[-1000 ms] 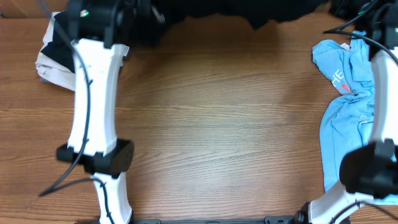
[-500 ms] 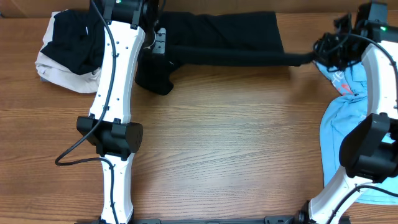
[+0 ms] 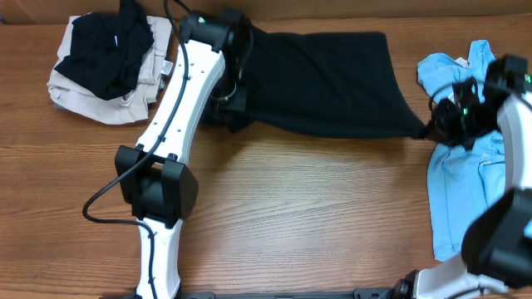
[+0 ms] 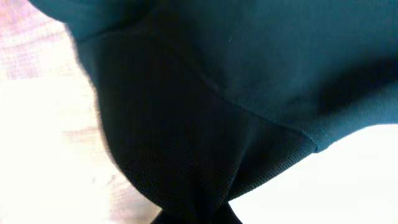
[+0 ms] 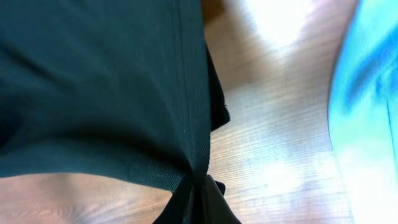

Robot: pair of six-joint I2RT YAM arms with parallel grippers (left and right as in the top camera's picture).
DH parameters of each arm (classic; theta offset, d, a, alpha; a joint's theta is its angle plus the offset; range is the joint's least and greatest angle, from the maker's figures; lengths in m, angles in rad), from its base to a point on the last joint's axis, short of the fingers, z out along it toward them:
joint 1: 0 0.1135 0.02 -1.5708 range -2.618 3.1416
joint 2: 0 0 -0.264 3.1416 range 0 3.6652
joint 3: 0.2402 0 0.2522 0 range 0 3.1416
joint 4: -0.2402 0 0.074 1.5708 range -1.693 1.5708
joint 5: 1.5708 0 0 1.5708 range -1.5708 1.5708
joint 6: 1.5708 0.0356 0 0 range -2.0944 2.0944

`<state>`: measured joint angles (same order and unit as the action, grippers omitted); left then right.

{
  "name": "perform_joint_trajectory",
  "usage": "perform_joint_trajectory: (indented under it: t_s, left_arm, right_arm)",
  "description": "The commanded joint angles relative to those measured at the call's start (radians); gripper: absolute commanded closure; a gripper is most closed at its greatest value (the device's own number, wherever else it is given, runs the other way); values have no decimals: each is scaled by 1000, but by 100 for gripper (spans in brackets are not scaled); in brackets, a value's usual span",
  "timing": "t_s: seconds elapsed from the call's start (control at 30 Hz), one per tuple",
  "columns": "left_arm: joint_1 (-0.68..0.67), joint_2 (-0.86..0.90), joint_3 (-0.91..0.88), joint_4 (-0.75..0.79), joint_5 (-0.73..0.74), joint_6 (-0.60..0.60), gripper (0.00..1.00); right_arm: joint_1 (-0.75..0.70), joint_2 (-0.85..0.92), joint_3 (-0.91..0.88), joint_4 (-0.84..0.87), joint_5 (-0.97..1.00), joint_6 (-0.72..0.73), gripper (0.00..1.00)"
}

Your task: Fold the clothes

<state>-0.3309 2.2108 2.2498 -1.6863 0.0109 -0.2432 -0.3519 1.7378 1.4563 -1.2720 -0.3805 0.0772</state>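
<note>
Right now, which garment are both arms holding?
The black garment, stretched out flat; the blue shirt and the beige-and-black pile lie crumpled, unheld.

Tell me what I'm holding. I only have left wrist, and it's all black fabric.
Observer: A black garment, spread wide along the far side of the table.
Operator: Right arm on it too?
Observer: Yes. The right jaws pinch its lower right corner, close to a blue shirt.
Operator: Anything near my arm?
Observer: A pile of black and beige clothes sits in the far-left corner.
</note>
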Motion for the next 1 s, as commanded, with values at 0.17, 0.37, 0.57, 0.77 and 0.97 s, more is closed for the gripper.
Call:
perform_joint_trajectory:
  t_s: [0.17,0.37,0.57,0.77,0.97]
  left_arm:
    - [-30,-236,-283,-3,-22,-103,96]
    - [-71,-275,-493,37,-39,-146,96]
    - [-89,-314,-680,117,-103,-271,96]
    - [-96,-409,-793,220,-92,-315,96]
    - [-96,-511,-835,253,-106,-351,95]
  right_arm:
    - [-4,-282,-245,-22,69,6,96]
    - [-4,-332,-301,-100,126,13,96]
    - [-3,-392,-372,-84,19,31,96]
    - [21,-493,-436,-95,28,125,96]
    - [53,-656,-445,-96,153,301,96]
